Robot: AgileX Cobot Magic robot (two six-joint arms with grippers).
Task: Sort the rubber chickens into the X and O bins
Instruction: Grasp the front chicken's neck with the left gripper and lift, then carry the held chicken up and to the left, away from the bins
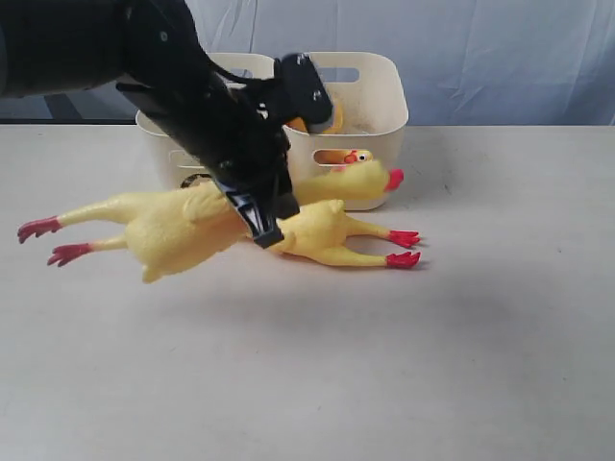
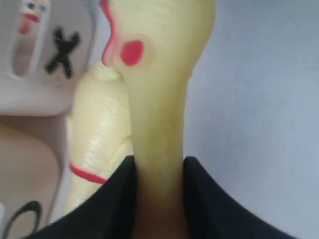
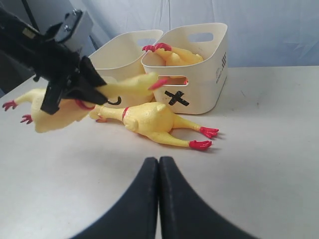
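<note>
the left gripper clenches the neck of a long yellow rubber chicken, holding it clear of the pale bench before the cream plastic x-marked tub, probably for binning, though which tub is unclear. the right gripper is pinched shut, empty.

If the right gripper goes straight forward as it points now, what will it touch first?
Probably the chicken lying on the table, straight ahead of the right gripper; the X bin stands behind it. Height is unclear, so it might pass above.
</note>
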